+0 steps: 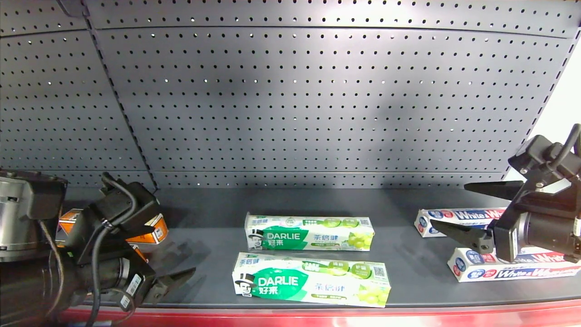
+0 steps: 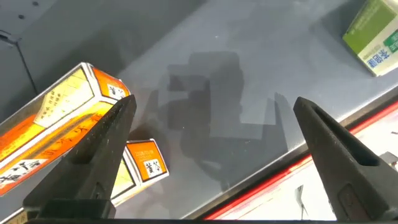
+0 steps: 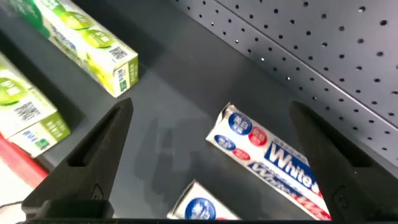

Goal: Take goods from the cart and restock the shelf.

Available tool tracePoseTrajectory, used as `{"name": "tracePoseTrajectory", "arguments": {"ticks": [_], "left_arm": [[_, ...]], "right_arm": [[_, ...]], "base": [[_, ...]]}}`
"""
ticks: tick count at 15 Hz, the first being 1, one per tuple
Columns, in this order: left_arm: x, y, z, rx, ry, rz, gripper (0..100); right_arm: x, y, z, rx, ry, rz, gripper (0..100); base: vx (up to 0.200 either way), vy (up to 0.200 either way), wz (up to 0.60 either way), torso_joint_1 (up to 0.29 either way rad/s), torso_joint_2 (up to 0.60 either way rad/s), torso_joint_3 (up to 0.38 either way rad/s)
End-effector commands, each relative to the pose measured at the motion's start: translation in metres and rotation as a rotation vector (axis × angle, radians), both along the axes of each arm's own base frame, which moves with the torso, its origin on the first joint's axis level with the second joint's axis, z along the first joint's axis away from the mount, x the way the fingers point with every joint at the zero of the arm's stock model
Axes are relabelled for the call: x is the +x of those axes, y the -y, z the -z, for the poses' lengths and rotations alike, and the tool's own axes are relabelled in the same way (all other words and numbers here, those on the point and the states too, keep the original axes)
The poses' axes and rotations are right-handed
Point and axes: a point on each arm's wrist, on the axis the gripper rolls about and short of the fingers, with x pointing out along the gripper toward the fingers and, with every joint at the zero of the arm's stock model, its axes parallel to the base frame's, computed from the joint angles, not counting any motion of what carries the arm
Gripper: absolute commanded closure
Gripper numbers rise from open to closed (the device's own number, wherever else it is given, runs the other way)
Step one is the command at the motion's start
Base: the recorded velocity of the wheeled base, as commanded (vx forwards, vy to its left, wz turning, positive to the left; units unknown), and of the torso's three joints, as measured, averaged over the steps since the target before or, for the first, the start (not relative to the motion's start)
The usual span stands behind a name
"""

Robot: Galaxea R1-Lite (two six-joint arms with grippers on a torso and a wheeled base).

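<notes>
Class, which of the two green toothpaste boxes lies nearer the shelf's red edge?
The front green toothpaste box, beside the red edge; the other green box lies behind it, nearer the pegboard.

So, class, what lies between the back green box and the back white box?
Nothing: in the head view, bare shelf separates the back green box from the back white box.

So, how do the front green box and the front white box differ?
The front green box lies centrally, unobstructed; the front white box lies right, partly behind the right end effector. Green box: green print; white box: red and blue. Both lie flat near the shelf front.
</notes>
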Motion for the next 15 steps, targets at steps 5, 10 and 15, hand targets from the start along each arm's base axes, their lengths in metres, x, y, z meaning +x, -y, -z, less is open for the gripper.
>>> {"name": "tracePoseTrajectory", "arguments": {"ticks": [5, 10, 15], "left_arm": [[-0.035, -0.038, -0.032, -0.048, 0.197, -0.172, 0], [-0.103, -0.061, -0.016, -0.099, 0.313, -0.378, 0], [-0.153, -0.059, 0.032, -0.161, 0.361, -0.429, 0]], "right_arm": [[-0.011, 0.013, -0.001, 0.02, 0.05, 0.046, 0], [-0.058, 0.042, 0.005, 0.043, 0.12, 0.172, 0], [-0.086, 0.051, 0.021, 0.125, 0.107, 0.24, 0]], "base": [[0.0, 0.0, 0.0, 0.0, 0.0, 0.0], [0.0, 0.0, 0.0, 0.0, 0.0, 0.0], [0.0, 0.0, 0.0, 0.0, 0.0, 0.0]]}}
